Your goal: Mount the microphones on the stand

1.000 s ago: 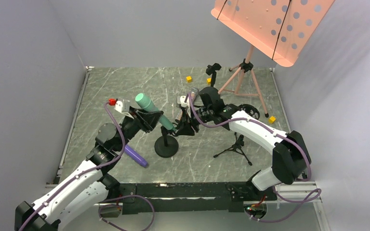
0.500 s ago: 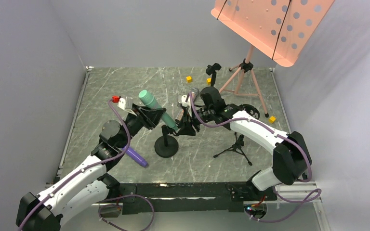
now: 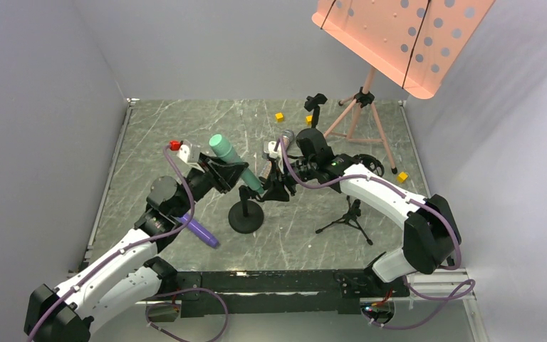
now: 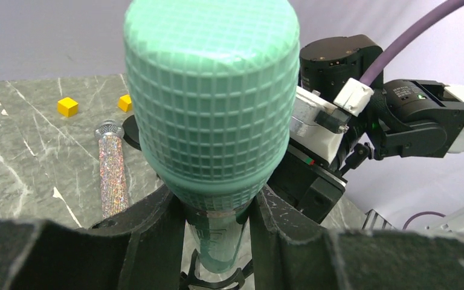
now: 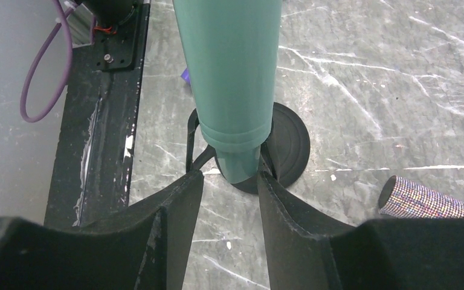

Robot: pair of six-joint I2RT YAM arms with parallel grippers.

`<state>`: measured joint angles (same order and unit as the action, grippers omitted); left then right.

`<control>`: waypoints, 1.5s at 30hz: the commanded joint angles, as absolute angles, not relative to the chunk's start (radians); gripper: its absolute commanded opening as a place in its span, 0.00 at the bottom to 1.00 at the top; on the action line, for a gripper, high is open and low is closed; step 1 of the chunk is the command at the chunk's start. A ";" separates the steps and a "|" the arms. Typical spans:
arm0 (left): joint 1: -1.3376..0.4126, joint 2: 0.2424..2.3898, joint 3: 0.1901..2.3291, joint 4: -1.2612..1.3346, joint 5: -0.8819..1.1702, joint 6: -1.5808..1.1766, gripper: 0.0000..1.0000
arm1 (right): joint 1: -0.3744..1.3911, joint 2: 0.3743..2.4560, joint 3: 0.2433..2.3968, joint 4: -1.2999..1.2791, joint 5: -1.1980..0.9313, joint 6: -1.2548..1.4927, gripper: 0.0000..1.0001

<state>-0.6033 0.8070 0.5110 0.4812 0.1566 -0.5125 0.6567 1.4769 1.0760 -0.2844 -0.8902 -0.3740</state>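
My left gripper [image 3: 229, 171] is shut on the teal-green microphone [image 3: 236, 165], which is tilted with its head up and to the left. In the left wrist view the fingers [image 4: 151, 235] clamp just under its mesh head [image 4: 211, 90]. Its tail hangs over the clip of the black round-base stand [image 3: 246, 217]. My right gripper [image 3: 272, 187] holds that clip. In the right wrist view the tail [image 5: 238, 163] sits between my fingertips at the clip [image 5: 192, 142]. The purple microphone [image 3: 201, 229] lies on the table by the left arm. The glittery microphone [image 4: 112, 172] lies behind the right arm.
A small black tripod [image 3: 349, 214] stands at the front right and another black stand [image 3: 315, 107] at the back. A pink music stand [image 3: 406, 35] on a tripod [image 3: 360, 110] fills the back right. Small yellow cubes [image 3: 279, 117] [image 3: 402, 177] lie on the table.
My left gripper has carried the teal-green microphone a little to the right, bringing its tail closer to the stand's clip. The right gripper has stayed at the clip.
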 commanded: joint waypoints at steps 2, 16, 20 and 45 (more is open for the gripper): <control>-0.612 0.813 0.503 0.380 0.291 -0.495 0.00 | 0.676 1.453 1.076 -0.242 -0.919 -0.364 0.52; -0.612 0.833 0.502 0.280 0.266 -0.471 0.00 | 0.676 1.453 1.091 -0.277 -0.910 -0.394 0.53; -0.611 0.873 0.463 0.308 0.284 -0.468 0.00 | 0.675 1.440 1.109 -0.328 -0.902 -0.444 0.56; -0.605 1.030 0.340 0.321 0.316 -0.422 0.00 | 0.548 1.327 1.031 -0.392 -0.987 -0.545 0.70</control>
